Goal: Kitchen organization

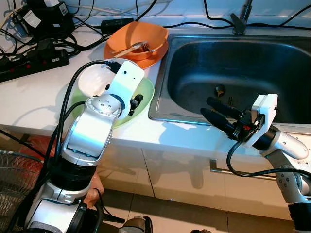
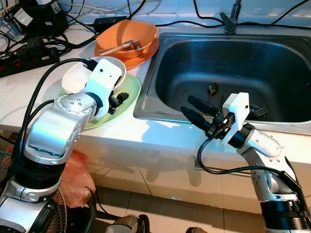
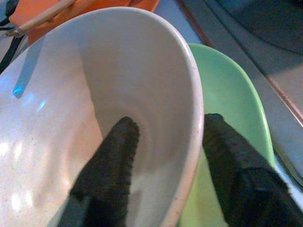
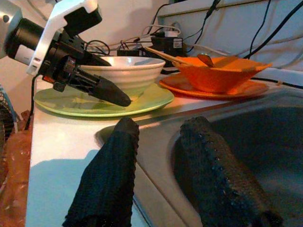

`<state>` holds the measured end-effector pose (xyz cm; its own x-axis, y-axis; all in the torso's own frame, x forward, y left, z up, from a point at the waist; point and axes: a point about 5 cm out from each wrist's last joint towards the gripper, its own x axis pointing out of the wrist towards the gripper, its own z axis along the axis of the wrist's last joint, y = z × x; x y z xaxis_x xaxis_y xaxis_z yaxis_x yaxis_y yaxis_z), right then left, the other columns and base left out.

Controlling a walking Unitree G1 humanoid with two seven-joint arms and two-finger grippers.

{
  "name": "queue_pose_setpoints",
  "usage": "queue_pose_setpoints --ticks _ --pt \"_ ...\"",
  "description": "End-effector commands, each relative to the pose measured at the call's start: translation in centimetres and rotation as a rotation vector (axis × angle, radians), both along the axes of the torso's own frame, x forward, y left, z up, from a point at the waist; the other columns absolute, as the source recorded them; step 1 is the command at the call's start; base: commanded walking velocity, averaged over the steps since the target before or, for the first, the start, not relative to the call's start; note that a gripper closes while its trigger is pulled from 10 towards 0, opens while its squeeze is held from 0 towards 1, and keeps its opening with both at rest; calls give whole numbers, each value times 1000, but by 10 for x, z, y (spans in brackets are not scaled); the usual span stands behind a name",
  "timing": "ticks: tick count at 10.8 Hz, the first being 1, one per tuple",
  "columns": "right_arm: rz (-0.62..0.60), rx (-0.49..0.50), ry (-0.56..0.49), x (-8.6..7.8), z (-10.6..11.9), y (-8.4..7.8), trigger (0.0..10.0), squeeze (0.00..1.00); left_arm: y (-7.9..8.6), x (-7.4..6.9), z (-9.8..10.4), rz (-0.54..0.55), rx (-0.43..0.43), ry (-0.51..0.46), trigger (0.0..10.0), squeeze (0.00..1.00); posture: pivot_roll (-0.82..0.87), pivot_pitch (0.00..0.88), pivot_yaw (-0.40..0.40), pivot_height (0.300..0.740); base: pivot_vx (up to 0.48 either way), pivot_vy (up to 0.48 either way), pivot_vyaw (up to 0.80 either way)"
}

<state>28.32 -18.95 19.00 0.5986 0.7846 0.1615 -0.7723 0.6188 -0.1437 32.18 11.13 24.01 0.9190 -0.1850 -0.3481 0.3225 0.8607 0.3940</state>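
A white bowl (image 1: 91, 81) sits on a pale green plate (image 1: 146, 94) on the white counter, left of the steel sink (image 1: 233, 58). My left gripper (image 3: 165, 142) is open and straddles the bowl's rim (image 3: 191, 118): one finger lies inside the bowl, the other outside, above the plate (image 3: 232, 94). Behind them an orange bowl (image 1: 141, 34) holding a wooden-handled utensil (image 1: 132, 48) rests on an orange plate (image 1: 158, 56). Over the sink's front edge my right gripper (image 1: 206, 107) is open and holds nothing, pointing toward the dishes.
A black power strip (image 1: 34, 60) and tangled cables fill the counter's back left. The faucet base (image 1: 239, 24) stands behind the sink, with a drain (image 1: 219, 90) in its floor. Below are a cabinet handle (image 1: 218, 169), a fan grille (image 1: 12, 179) and an orange bag (image 2: 73, 179).
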Motion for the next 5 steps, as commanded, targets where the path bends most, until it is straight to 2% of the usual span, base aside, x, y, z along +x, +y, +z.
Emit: queue_pose_setpoints --ticks 1,5 --pt "37 -7 -16 -3 4 5 10000 0 2 -1 1 7 4 -3 0 0 77 136 115 740 0 0 0" --pt "37 -9 -13 -1 2 5 10000 0 -1 0 8 -13 -1 -31 0 0 86 135 112 740 0 0 0"
